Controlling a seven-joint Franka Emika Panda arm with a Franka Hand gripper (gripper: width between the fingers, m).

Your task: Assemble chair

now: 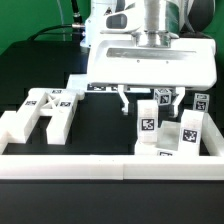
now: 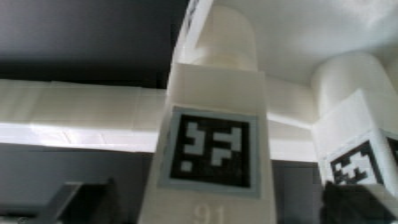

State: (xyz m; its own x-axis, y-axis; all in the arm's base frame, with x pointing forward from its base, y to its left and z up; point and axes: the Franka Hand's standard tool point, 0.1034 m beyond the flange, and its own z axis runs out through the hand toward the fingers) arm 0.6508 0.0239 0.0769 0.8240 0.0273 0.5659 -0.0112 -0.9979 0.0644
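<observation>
Closest to the wrist camera stands an upright chair post [image 2: 217, 120], matte white and blocky, with a black-and-white tag on its face. On the black table [image 1: 100, 125], the chair lies in separate pieces: an H-shaped piece [image 1: 45, 115] at the exterior view's left and tagged uprights [image 1: 188, 130] clustered at its right. Above that cluster hangs the gripper [image 1: 150, 106], fingers spread and gripping nothing.

A small number below the near post's tag; otherwise only marker tags [image 2: 217, 147] on the chair pieces [image 1: 25, 122].
</observation>
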